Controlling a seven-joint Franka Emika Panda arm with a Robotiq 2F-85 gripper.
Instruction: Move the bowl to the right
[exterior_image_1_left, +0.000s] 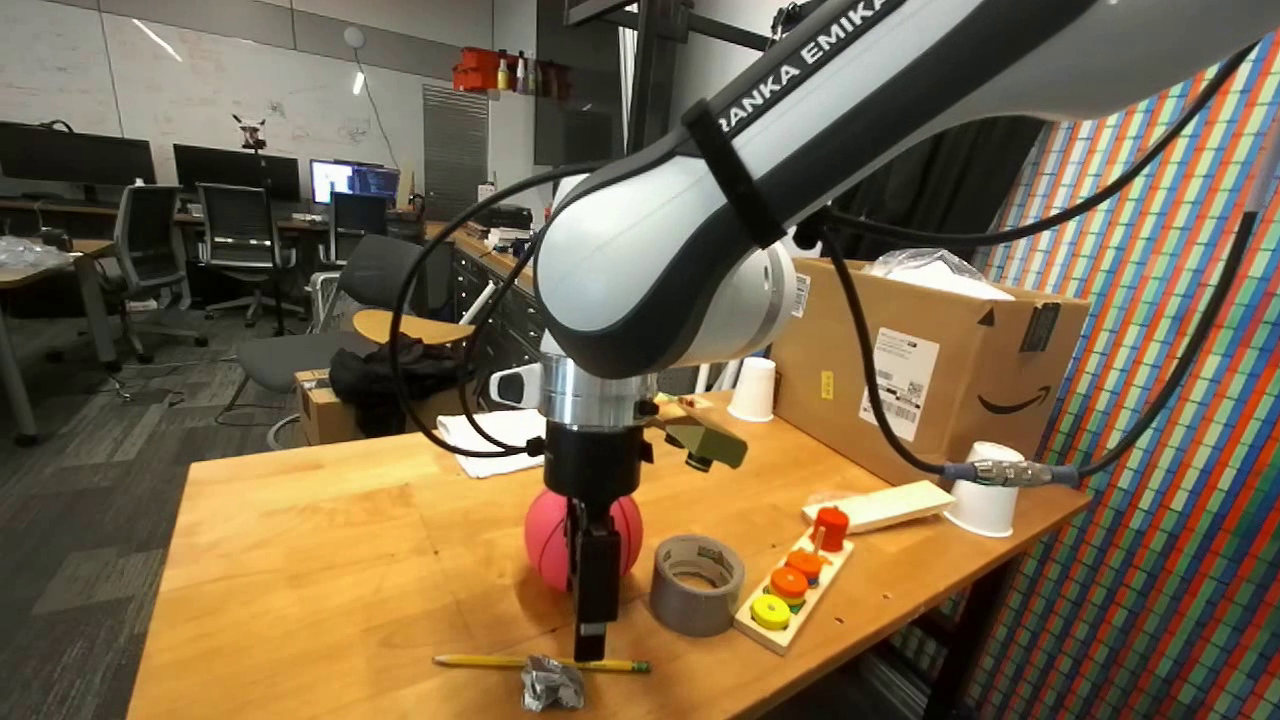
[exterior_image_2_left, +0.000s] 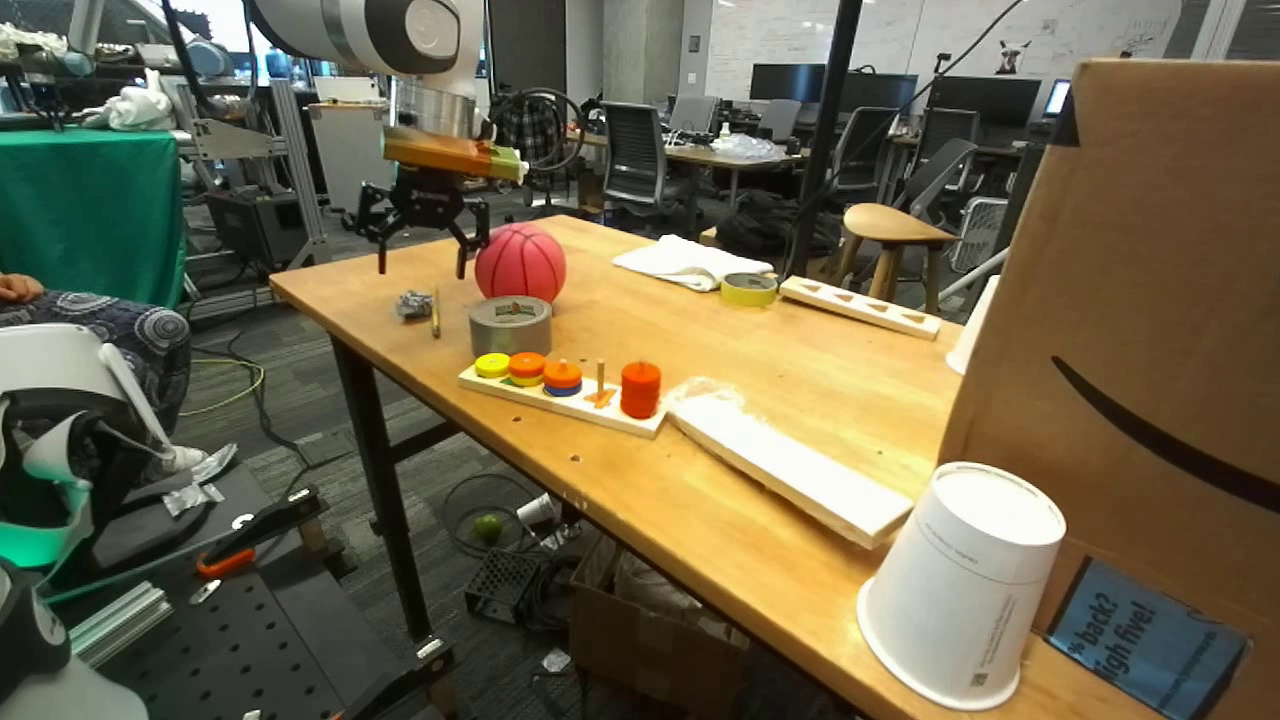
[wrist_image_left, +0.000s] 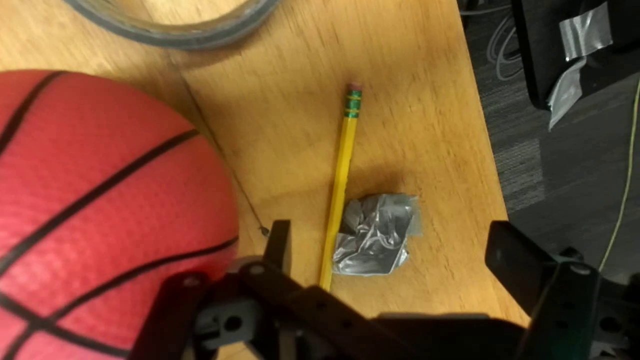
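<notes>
The ball is pinkish-red with thin dark curved lines, resting on the table. It shows in both exterior views (exterior_image_1_left: 546, 540) (exterior_image_2_left: 521, 264) and fills the left of the wrist view (wrist_image_left: 110, 200). My gripper (exterior_image_2_left: 421, 270) is open and empty, pointing down above the table near the crumpled silver tape. In the wrist view the gripper's (wrist_image_left: 390, 242) left finger is close beside the ball; I cannot tell if they touch. In an exterior view the gripper (exterior_image_1_left: 591, 640) stands in front of the ball and hides part of it.
A grey tape roll (exterior_image_1_left: 697, 612) stands beside the ball. A yellow pencil (wrist_image_left: 342, 180) and crumpled silver tape (wrist_image_left: 377, 235) lie below the jaws, near the table edge. A peg toy (exterior_image_2_left: 565, 400), white board (exterior_image_2_left: 790, 460), white cup (exterior_image_2_left: 960, 590) and cardboard box (exterior_image_1_left: 915, 370) are farther along.
</notes>
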